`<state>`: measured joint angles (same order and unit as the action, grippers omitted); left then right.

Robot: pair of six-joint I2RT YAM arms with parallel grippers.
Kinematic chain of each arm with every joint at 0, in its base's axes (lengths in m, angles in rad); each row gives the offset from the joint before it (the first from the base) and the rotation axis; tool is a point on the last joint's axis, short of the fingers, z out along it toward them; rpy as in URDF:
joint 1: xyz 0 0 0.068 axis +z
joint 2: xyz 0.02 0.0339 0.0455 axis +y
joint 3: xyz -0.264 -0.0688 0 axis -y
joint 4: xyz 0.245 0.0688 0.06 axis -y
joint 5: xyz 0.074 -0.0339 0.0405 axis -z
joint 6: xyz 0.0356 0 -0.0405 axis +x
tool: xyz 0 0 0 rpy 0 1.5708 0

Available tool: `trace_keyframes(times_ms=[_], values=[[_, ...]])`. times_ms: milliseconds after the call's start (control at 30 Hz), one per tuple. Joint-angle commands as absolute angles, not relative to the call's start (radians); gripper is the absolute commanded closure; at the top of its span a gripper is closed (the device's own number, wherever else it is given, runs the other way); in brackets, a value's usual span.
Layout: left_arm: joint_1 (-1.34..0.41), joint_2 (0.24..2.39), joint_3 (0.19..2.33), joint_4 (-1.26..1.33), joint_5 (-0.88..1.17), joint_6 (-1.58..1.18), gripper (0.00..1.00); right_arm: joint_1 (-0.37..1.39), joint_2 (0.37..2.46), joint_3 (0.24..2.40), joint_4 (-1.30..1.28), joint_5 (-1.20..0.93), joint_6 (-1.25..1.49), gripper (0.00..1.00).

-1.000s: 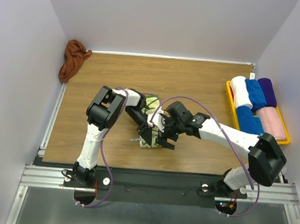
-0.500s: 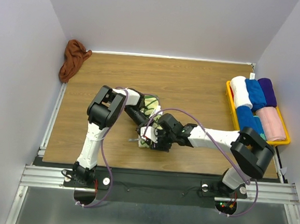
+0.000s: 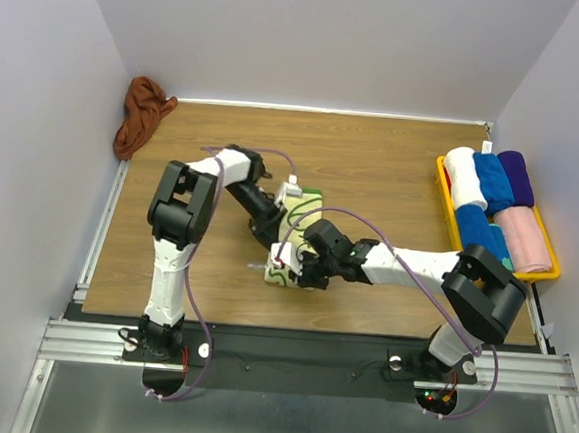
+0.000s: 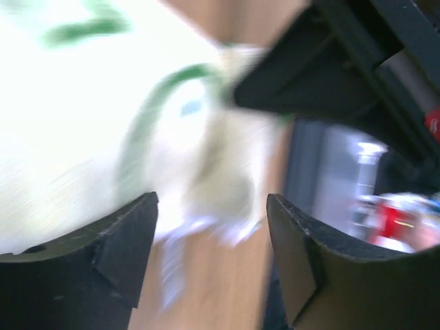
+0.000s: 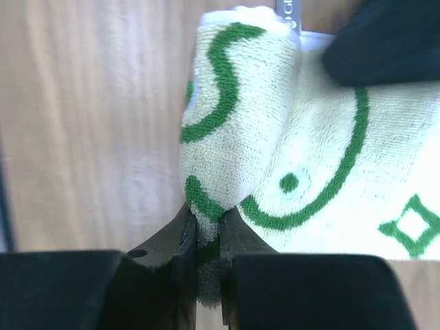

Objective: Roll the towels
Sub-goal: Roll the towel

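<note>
A wooden worktop point(image 3: 394, 165) with a brown grain fills the middle. Plain pale grey walls close it in on the far point(image 3: 324, 39), left point(image 3: 33, 156) and right point(image 3: 578, 119) sides. Aluminium rails run along the near edge point(image 3: 309, 356) and the left edge point(image 3: 100, 232). A dull grey metal sheet point(image 3: 294, 417) lies nearest. The light is soft and even.

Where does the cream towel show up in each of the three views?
Top external: the cream towel lies mid-table, between the two arms' tips.
Left wrist: blurred, filling the upper left.
Right wrist: centre and right, its fold pinched by the right gripper.
Shared landmark: the wooden table, bare beside the towel in all three.
</note>
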<state>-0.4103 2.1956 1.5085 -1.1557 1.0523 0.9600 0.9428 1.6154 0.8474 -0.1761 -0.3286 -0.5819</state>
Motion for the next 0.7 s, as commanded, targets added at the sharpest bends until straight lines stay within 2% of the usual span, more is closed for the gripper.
trace_keyframes(times_ms=[0, 67, 100, 200, 233, 267, 333, 467, 533, 600, 667], values=[[-0.264, 2.082, 1.620, -1.115, 0.893, 1.000, 0.22, 0.946, 1.615, 0.867, -0.336, -0.455, -0.482, 1.00], [-0.209, 2.051, 1.652, -1.106, 0.868, 0.999, 0.20, 0.934, 1.630, 0.882, -0.351, -0.506, -0.445, 1.00], [-0.183, 2.037, 1.654, -1.091, 0.853, 0.991, 0.02, 0.928, 1.637, 0.890, -0.366, -0.523, -0.434, 1.00], [-0.086, 1.921, 1.594, -0.930, 0.787, 0.919, 0.01, 0.888, 1.687, 0.942, -0.422, -0.624, -0.396, 0.99], [-0.048, 1.873, 1.522, -0.801, 0.744, 0.863, 0.01, 0.858, 1.701, 0.960, -0.440, -0.656, -0.393, 0.99], [-0.038, 1.768, 1.484, -0.729, 0.711, 0.832, 0.01, 0.841, 1.727, 0.972, -0.463, -0.719, -0.376, 0.99], [-0.029, 1.590, 1.363, -0.524, 0.596, 0.761, 0.01, 0.793, 1.753, 1.014, -0.489, -0.765, -0.362, 0.99], [-0.040, 1.339, 1.181, -0.305, 0.511, 0.735, 0.01, 0.738, 1.860, 1.104, -0.577, -0.877, -0.357, 0.99], [-0.041, 1.261, 1.093, -0.243, 0.514, 0.674, 0.01, 0.724, 1.936, 1.140, -0.638, -0.943, -0.370, 1.00], [-0.041, 1.155, 1.013, -0.060, 0.454, 0.466, 0.01, 0.704, 1.982, 1.190, -0.695, -0.992, -0.389, 0.99], [-0.040, 1.094, 0.968, -0.035, 0.442, 0.440, 0.01, 0.692, 2.041, 1.235, -0.729, -1.012, -0.400, 1.00]])
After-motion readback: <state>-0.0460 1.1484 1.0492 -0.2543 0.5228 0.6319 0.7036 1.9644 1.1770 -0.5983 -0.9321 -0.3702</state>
